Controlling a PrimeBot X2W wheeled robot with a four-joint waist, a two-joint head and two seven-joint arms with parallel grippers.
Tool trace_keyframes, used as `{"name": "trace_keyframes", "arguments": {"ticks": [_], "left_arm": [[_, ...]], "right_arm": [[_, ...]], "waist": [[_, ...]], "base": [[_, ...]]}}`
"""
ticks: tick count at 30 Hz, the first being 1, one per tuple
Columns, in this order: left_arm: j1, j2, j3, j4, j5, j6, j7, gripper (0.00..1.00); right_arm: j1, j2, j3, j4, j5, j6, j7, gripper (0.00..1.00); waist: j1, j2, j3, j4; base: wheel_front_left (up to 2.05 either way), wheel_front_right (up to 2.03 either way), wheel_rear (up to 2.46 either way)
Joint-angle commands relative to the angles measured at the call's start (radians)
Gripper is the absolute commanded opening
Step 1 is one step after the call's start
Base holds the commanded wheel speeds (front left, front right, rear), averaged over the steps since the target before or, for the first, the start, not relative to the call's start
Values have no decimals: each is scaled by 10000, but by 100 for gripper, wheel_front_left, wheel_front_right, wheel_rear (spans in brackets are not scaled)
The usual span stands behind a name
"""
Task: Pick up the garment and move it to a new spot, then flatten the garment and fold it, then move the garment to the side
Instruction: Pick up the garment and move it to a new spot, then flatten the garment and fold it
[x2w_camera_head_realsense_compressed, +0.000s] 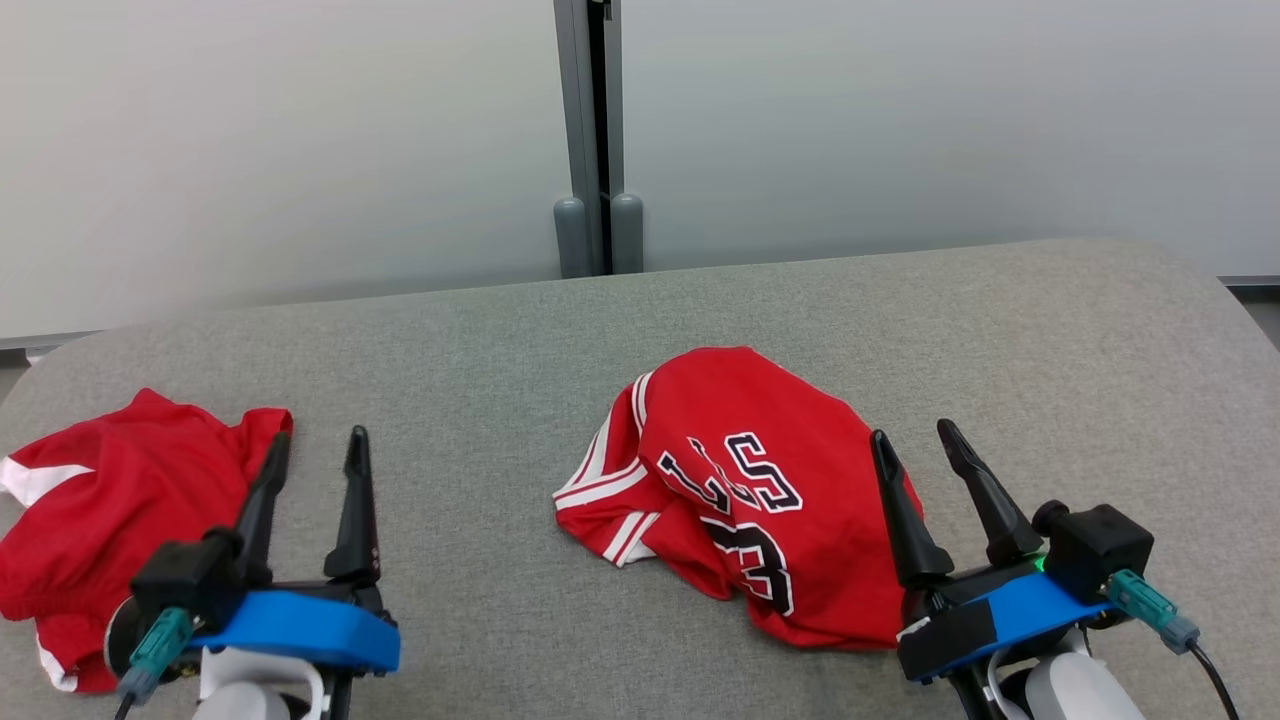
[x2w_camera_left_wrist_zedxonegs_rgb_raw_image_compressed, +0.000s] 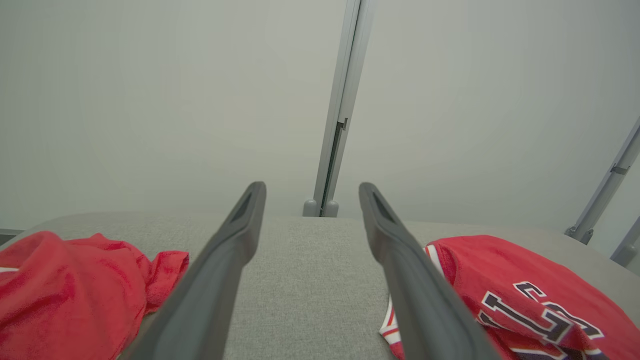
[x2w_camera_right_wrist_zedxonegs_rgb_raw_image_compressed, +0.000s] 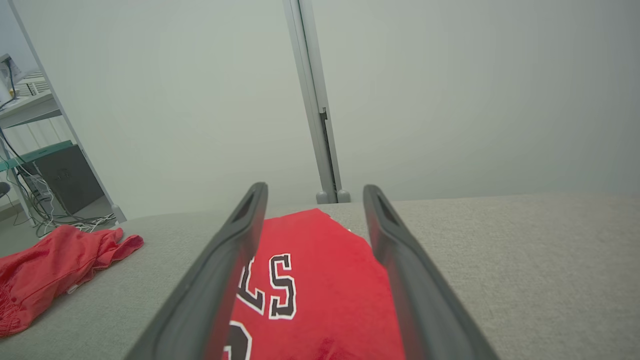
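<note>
Red jersey (x2w_camera_head_realsense_compressed: 740, 490) lies crumpled mid grey padded surface (x2w_camera_head_realsense_compressed: 480, 340), lettering up. Expect light, limp, slick knit: it will sag and slide, nothing stiff to lever. You take striped trim (x2w_camera_head_realsense_compressed: 600, 480) at its 9 o'clock, or bunched edge at 4 o'clock, pinching all layers. Right gripper (x2w_camera_head_realsense_compressed: 912, 428) at jersey's 4 o'clock: fingers spread, empty, contact with cloth unclear. Left gripper (x2w_camera_head_realsense_compressed: 318, 440) toward 9 o'clock: spread, empty. Red shorts (x2w_camera_head_realsense_compressed: 100, 500) heaped beyond, farther toward 9 o'clock.

R claw (x2w_camera_right_wrist_zedxonegs_rgb_raw_image_compressed: 314, 190) spread above red jersey (x2w_camera_right_wrist_zedxonegs_rgb_raw_image_compressed: 320, 285); red cloth (x2w_camera_right_wrist_zedxonegs_rgb_raw_image_compressed: 55, 265) left.
</note>
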Motion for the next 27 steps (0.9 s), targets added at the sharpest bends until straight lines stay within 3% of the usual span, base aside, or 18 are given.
{"name": "trace_keyframes", "arguments": {"ticks": [1, 7, 17, 23, 27], "left_arm": [[315, -51, 302, -354, 227, 95, -49, 100], [1318, -389, 1116, -691, 823, -57, -57, 100], [1217, -859, 1612, -396, 1385, -407, -60, 100], [1139, -1007, 1772, -186, 1600, -621, -61, 100], [1108, -1113, 1782, -67, 1732, -722, -61, 100]], "right_arm": [[103, -3, 29, -63, 23, 1, -5, 100], [276, -94, -76, -114, 67, 1, -5, 100], [237, -190, -140, 149, 95, 1, -5, 100], [240, -167, -511, 1231, 223, 1, 3, 100], [-97, -75, -432, 2512, 1163, 1, 1073, 100]], "waist": [[1, 0, -9, -29], [1, 0, -4, -123], [1, 0, 23, -95], [1, 0, 43, -7], [1, 0, 67, 93]], "base": [[0, 0, 0], [0, 0, 0], [0, 0, 0], [0, 0, 0], [0, 0, 0]]}}
